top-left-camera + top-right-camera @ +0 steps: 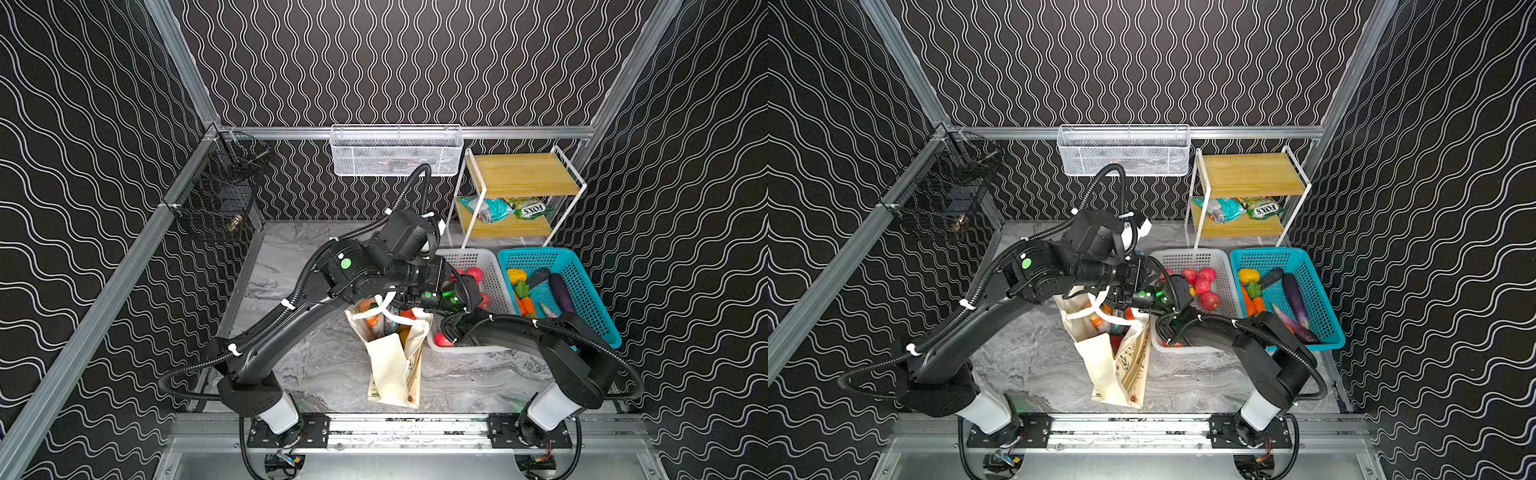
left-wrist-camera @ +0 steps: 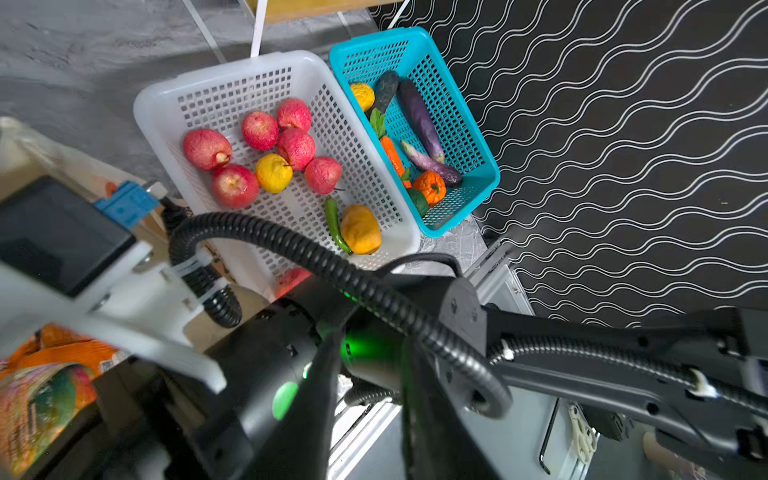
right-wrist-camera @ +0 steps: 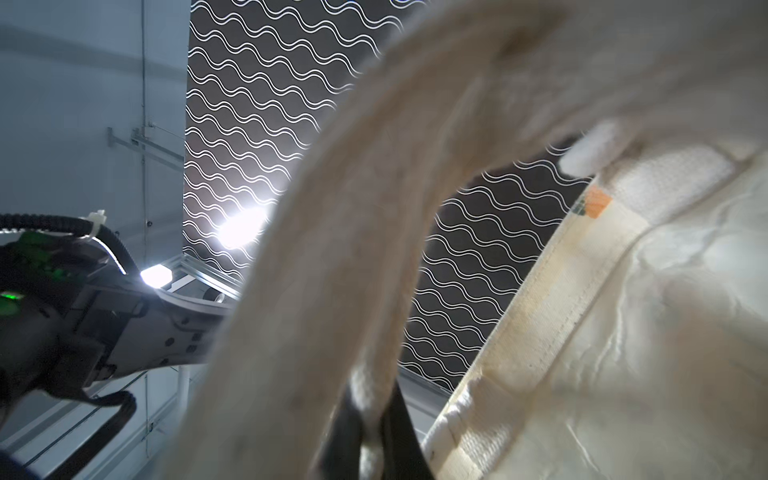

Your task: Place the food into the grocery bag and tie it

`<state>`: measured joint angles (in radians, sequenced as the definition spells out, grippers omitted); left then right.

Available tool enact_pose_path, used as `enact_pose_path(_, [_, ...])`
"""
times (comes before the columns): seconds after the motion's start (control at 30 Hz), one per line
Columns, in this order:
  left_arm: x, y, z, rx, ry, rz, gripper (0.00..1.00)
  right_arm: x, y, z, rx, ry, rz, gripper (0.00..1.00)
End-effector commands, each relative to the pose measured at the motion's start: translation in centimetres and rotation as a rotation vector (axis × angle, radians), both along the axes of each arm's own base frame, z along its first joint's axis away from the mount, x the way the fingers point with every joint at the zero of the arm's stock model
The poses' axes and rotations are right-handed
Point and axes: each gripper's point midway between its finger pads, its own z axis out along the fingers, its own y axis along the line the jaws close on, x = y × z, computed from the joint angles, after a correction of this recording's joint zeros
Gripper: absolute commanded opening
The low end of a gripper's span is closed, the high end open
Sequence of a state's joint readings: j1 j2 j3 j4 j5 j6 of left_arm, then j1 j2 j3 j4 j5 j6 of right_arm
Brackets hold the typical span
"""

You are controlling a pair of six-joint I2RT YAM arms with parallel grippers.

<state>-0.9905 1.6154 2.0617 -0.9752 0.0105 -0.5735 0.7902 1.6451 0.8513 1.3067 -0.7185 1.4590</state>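
Visibly, bag [image 1: 390, 365] holds packets [image 2: 54, 374] — right end effector [image 3: 370, 440] pinches handle [image 3: 332, 249], left end effector [image 2: 370, 361] apart.

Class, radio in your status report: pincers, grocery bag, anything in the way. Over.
Right pincer shut on bag handle. Grocery bag standing, untied. Left pincer open, empty; right arm close ahead.

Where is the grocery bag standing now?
In both top views the grocery bag stands near the middle of the marble table, close beside the white basket, on its left.
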Motion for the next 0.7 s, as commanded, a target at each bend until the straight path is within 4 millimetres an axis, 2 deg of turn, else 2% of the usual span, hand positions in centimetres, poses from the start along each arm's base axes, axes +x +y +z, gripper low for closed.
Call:
enact_pose_path(0.0, [0.6, 2.1, 0.9, 0.042, -0.059, 0.079, 0.37, -0.4, -0.4, 1.2, 0.046, -0.019, 0.005, 0.00])
enact_pose_path(0.23, [0.9, 8.0, 2.3, 0.131, -0.139, 0.246, 0.37, -0.1, -0.1, 1.1, 0.043, -0.014, 0.008, 0.00])
enact_pose_path(0.33, [0.9, 10.6, 2.3, 0.173, -0.151, 0.316, 0.37, -0.1, 0.0, 1.1, 0.043, -0.015, 0.007, 0.00])
enact_pose_path(0.5, [2.1, 16.0, 0.0, 0.162, -0.067, 0.414, 0.36, -0.1, 0.0, 1.2, 0.040, -0.017, 0.007, 0.00])
enact_pose_path(0.57, [2.6, 17.1, -1.1, 0.135, -0.022, 0.419, 0.37, -0.1, 0.0, 1.3, 0.038, -0.019, 0.007, 0.00])
enact_pose_path(0.67, [3.0, 17.1, -2.6, 0.101, 0.037, 0.395, 0.40, -0.2, 0.0, 1.4, 0.038, -0.020, 0.008, 0.00])
